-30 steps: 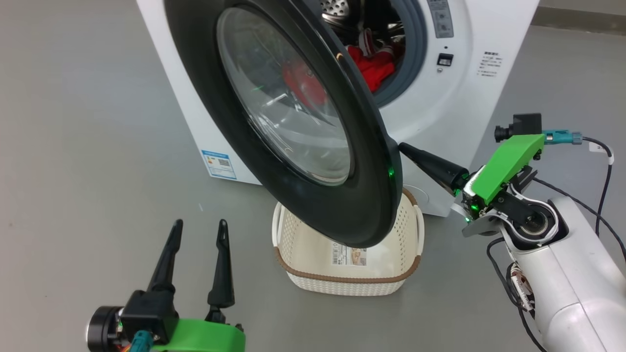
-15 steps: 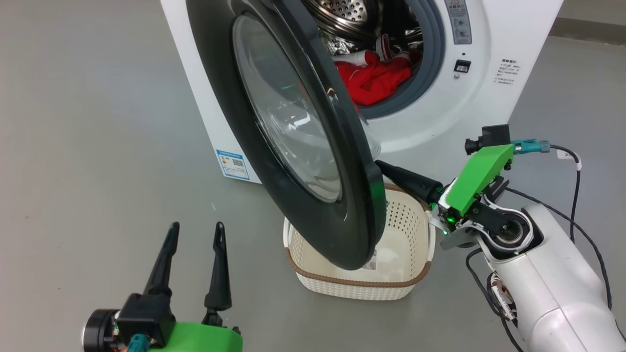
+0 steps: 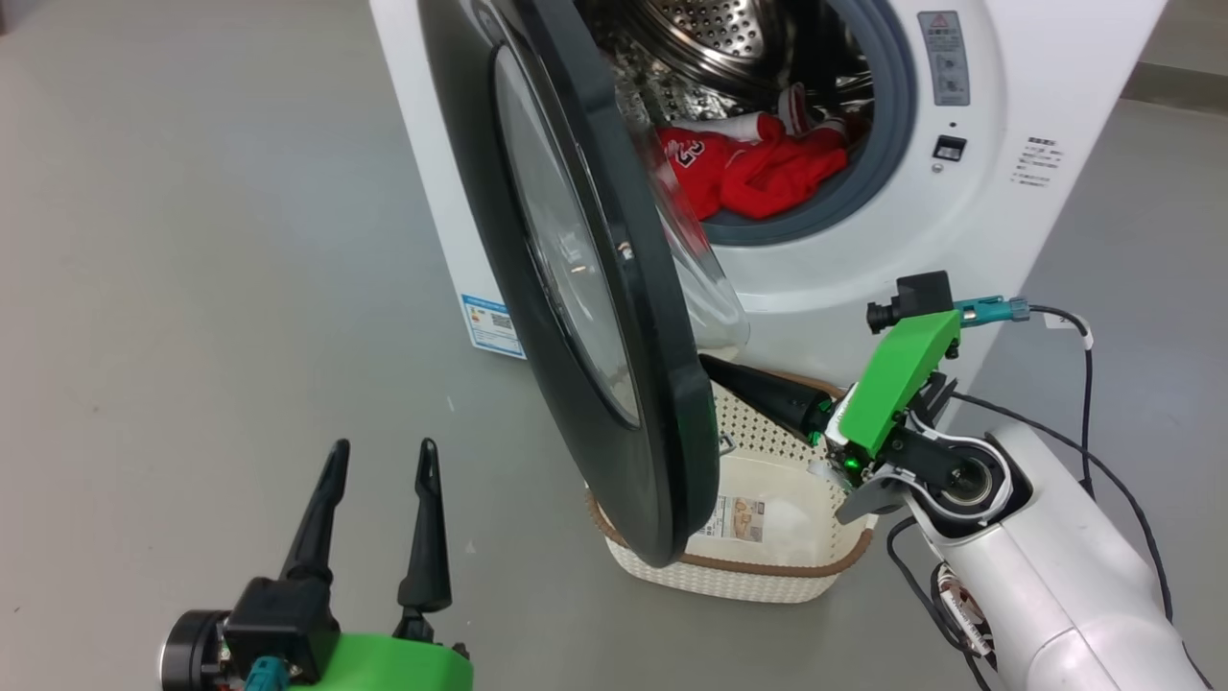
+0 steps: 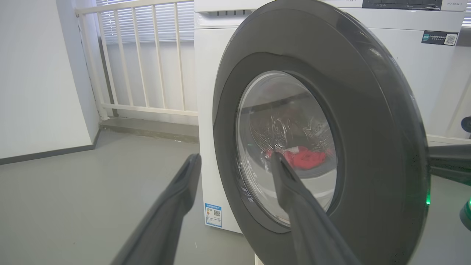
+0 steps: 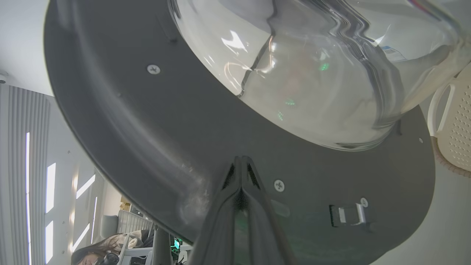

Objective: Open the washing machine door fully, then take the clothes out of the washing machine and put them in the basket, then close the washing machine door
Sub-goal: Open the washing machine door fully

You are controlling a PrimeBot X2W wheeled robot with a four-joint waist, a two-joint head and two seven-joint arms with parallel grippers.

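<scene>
At your far left, the left gripper (image 3: 384, 449) hangs released over the grey floor (image 3: 192, 288), its fingers spread wide with nothing between them. It is well short of the washing machine door (image 3: 566, 269).

That door stands partly open, swung out on its left-side hinge, so the head view sees it nearly edge-on. Its lower rim crosses in front of the basket (image 3: 729, 581). The basket sits on the floor just before the washing machine (image 3: 1055, 58), with a paper sticker (image 3: 737, 518) in its bottom.

Past the door, the clothes (image 3: 758, 173) lie low in the steel drum, red with a white number showing.

To your right, the right gripper (image 3: 710, 365) is clenched on nothing, its fingers pressed flat together above the basket. Its tip is against the door's dark inner face, just under the bulging glass.
</scene>
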